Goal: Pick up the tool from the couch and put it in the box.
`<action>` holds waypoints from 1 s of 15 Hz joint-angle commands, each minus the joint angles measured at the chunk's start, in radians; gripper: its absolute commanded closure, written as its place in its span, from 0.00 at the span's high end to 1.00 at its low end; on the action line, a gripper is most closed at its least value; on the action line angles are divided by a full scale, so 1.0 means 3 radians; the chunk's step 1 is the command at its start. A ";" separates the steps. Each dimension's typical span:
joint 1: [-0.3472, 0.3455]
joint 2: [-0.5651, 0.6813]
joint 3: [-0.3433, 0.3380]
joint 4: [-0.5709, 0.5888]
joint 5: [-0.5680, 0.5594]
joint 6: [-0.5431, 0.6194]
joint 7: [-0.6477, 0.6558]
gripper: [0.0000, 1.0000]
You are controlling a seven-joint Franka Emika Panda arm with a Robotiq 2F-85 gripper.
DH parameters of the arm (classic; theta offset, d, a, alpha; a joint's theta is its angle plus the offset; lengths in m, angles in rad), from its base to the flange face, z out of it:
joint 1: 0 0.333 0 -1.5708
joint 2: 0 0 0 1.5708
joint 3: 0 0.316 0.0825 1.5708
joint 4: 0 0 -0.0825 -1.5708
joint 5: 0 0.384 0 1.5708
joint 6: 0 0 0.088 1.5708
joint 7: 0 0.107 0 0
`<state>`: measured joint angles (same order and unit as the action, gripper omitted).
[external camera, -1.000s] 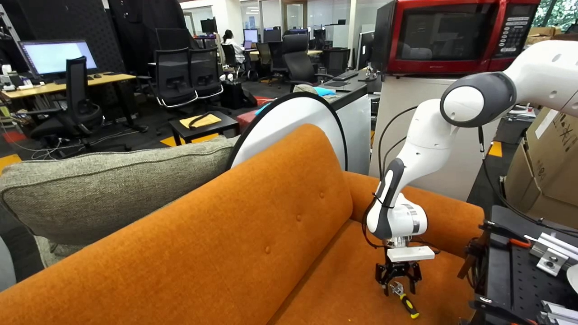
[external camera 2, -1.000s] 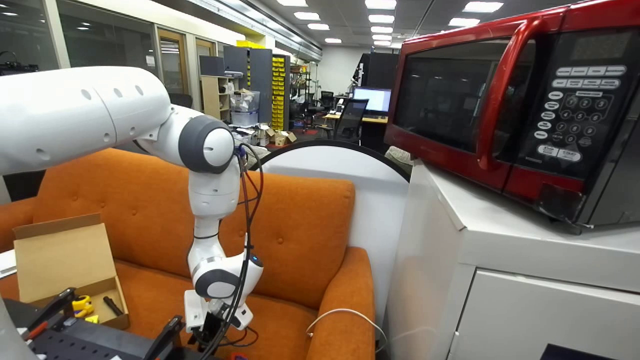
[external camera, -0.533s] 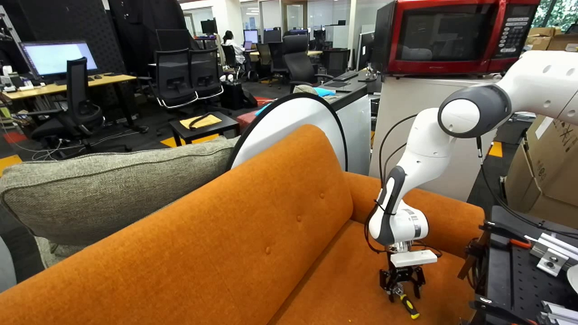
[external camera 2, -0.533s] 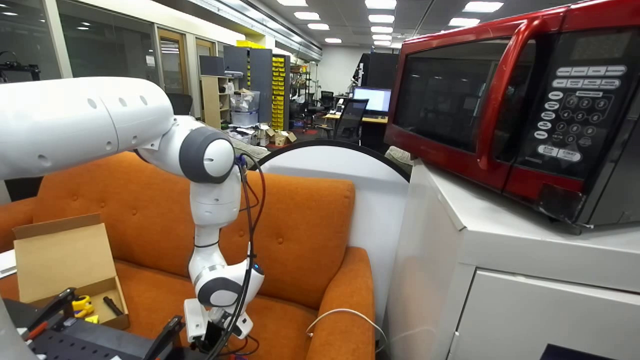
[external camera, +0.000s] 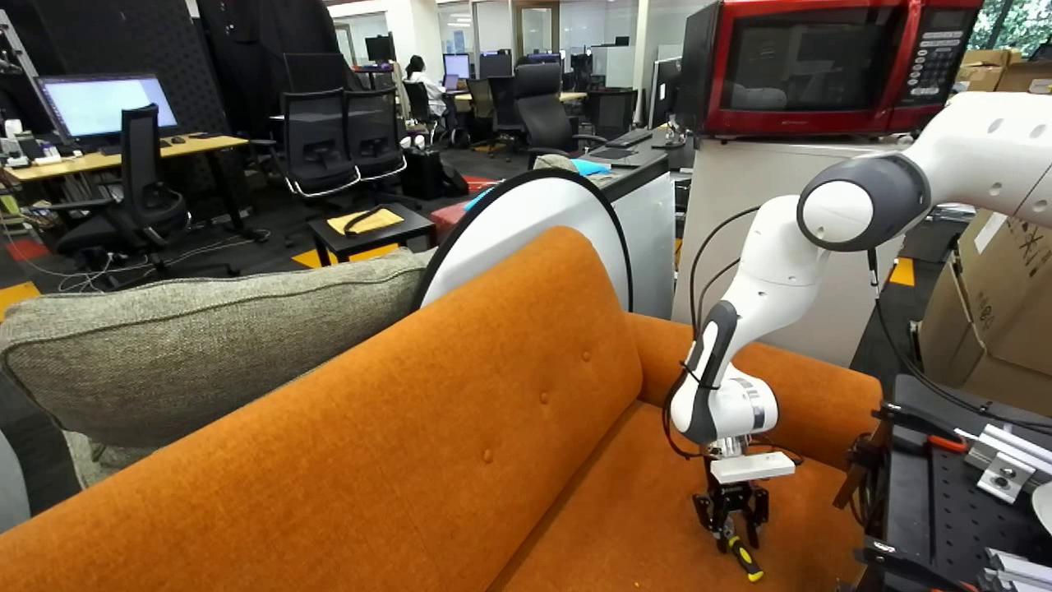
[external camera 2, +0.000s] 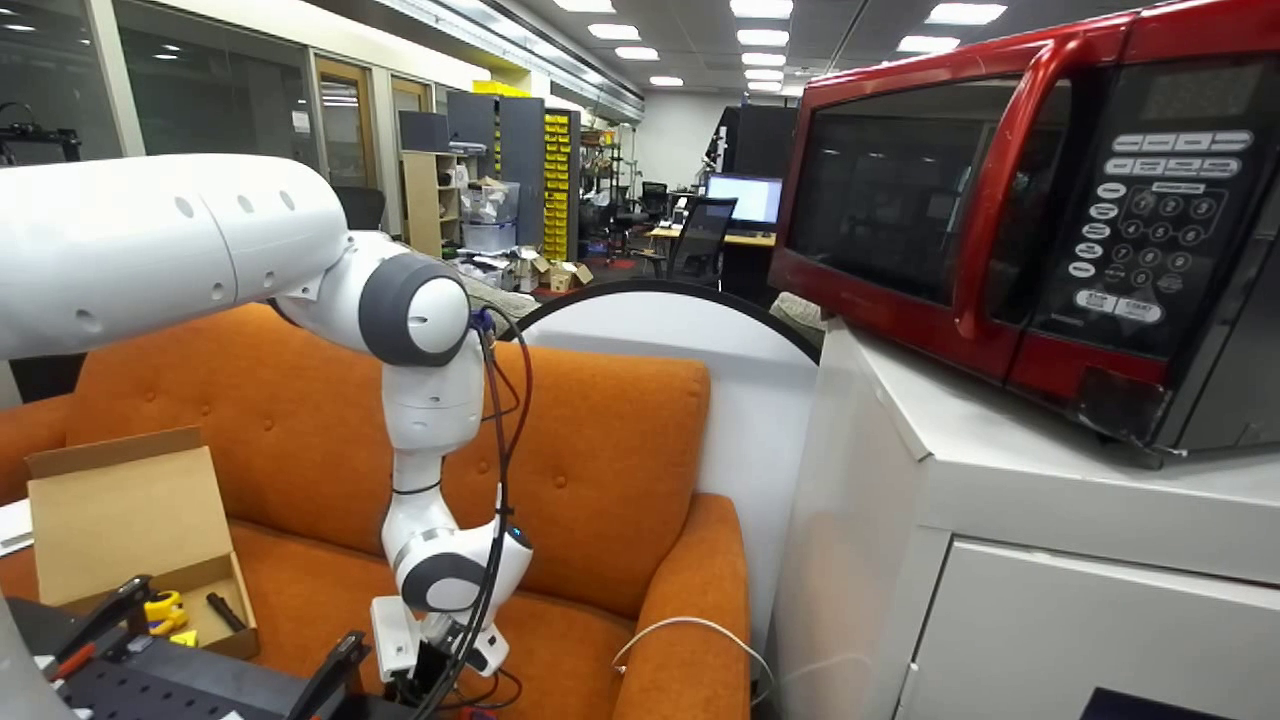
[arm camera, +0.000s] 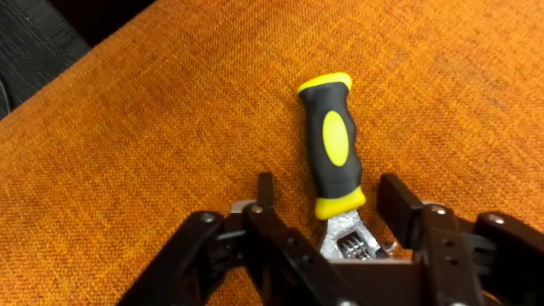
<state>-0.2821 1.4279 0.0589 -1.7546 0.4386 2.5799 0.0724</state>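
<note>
Black two-fingered gripper (arm camera: 328,197) spread astride a black-and-yellow-handled metal wrench (arm camera: 335,159)
Its long axis runs crosswise to the closing line, gaps either side.

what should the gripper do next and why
Probably close gently on the wrench: in the wrist view the gripper is open, its fingers on either side of the wrench, with couch fabric showing in both gaps, so it looks lined up but not yet gripped.
</note>
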 commanded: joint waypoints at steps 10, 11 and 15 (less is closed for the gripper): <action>-0.0419 -0.0452 0.0356 -0.0265 0.0058 -0.0014 -0.0452 0.07; -0.0461 -0.0543 0.0426 -0.0331 0.0066 0.0006 -0.0539 0.07; -0.0494 -0.1041 0.0759 -0.0708 0.0033 0.0082 -0.0946 0.07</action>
<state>-0.4050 1.2228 0.2267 -1.8519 0.4433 2.5705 -0.1141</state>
